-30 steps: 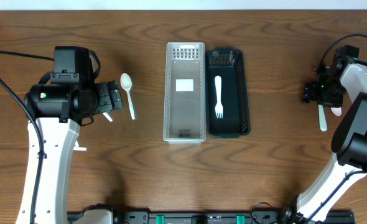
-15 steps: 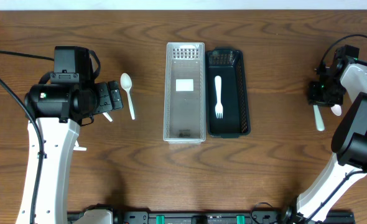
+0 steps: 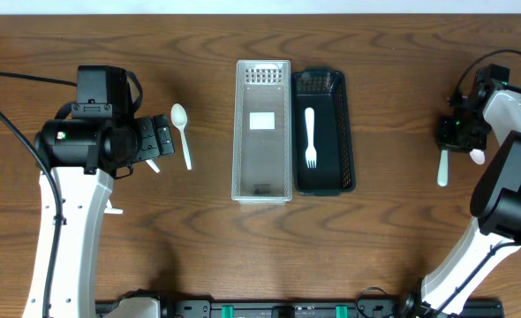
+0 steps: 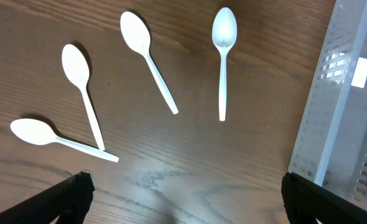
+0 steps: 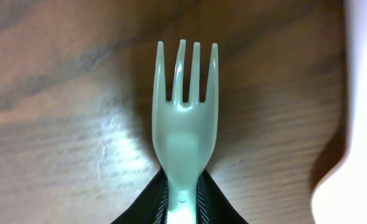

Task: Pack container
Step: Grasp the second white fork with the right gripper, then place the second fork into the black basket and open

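Observation:
My right gripper point(image 3: 455, 132) is shut on a white plastic fork point(image 3: 442, 167) at the far right of the table; the right wrist view shows the fork point(image 5: 185, 118) clamped between my fingers point(image 5: 183, 193), tines pointing away. A clear container point(image 3: 262, 130) and a black container point(image 3: 324, 131) stand side by side in the middle; another white fork point(image 3: 311, 137) lies in the black one. My left gripper point(image 3: 159, 141) is open beside a white spoon point(image 3: 182, 134). The left wrist view shows my open fingers point(image 4: 183, 199) below several white spoons point(image 4: 222, 56) on the wood.
A white object point(image 5: 364, 124) fills the right edge of the right wrist view. The clear container's wall point(image 4: 342, 106) shows at the right of the left wrist view.
My right gripper has shifted the fork slightly leftward, its free end swinging from lower right toward lower left. The left arm has not moved.

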Robot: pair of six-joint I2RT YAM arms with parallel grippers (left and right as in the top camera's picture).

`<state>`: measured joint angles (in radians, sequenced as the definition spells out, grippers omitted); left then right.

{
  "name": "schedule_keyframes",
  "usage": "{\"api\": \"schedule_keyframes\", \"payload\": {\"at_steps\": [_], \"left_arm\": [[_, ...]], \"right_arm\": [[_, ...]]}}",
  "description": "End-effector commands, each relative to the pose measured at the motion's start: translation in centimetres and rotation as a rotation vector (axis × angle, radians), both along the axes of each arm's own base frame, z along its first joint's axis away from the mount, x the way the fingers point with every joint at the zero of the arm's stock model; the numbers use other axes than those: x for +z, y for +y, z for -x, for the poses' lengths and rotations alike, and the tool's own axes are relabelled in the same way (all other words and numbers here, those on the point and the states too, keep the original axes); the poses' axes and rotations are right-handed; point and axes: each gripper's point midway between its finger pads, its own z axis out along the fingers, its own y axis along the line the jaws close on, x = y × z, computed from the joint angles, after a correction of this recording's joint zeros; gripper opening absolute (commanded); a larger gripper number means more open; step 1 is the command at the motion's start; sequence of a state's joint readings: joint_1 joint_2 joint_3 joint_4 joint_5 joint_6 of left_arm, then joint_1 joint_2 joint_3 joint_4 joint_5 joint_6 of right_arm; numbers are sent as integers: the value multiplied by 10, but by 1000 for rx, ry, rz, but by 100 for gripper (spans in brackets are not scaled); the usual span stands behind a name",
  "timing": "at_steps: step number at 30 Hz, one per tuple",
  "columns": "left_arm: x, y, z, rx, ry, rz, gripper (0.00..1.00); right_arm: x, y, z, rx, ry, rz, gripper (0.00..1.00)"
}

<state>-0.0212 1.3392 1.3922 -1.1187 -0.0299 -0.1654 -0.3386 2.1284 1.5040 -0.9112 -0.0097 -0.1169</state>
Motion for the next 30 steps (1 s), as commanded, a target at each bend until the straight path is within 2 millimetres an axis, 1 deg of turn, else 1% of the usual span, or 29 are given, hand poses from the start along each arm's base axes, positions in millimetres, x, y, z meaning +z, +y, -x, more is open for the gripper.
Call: {"api": "schedule_keyframes", "payload": {"at_steps": [1, 2, 4, 6, 7, 8, 10, 12, 15, 17, 18, 23, 26, 28, 30], "left_arm": [[2, 2, -2, 21, -5, 2, 98], [2, 2, -2, 21, -5, 2, 98], [2, 2, -2, 21, -5, 2, 98], [2, 2, -2, 21, -5, 2, 98], [2, 2, -2, 21, -5, 2, 98], [2, 2, -2, 21, -5, 2, 98], [2, 2, -2, 21, -5, 2, 98], [2, 2, -2, 20, -5, 2, 98], [2, 2, -2, 20, -5, 2, 98], [2, 2, -2, 20, -5, 2, 98], [2, 2, -2, 20, -5, 2, 98], [2, 2, -2, 20, -5, 2, 98], [2, 2, -2, 20, -5, 2, 98], [2, 2, -2, 20, -5, 2, 98], [2, 2, -2, 20, -5, 2, 98]], "right_arm": [[35, 20, -21, 26, -91, -23, 17], [49, 28, -27, 45, -124, -30, 17], [84, 52, -40, 91, -198, -45, 17], [125, 83, -48, 120, -274, -43, 16], [138, 94, -49, 129, -300, -43, 16], [154, 112, -50, 143, -336, -49, 16], [180, 149, -50, 185, -397, -66, 17], [193, 186, -45, 219, -427, -92, 17], [194, 232, -36, 255, -417, -129, 17], [184, 253, -30, 257, -390, -122, 18], [178, 259, -28, 256, -377, -109, 18], [136, 279, -19, 285, -276, -54, 18], [111, 286, -16, 307, -211, -41, 18], [99, 288, -15, 327, -184, -34, 18], [92, 289, -14, 337, -171, -30, 18]]}}
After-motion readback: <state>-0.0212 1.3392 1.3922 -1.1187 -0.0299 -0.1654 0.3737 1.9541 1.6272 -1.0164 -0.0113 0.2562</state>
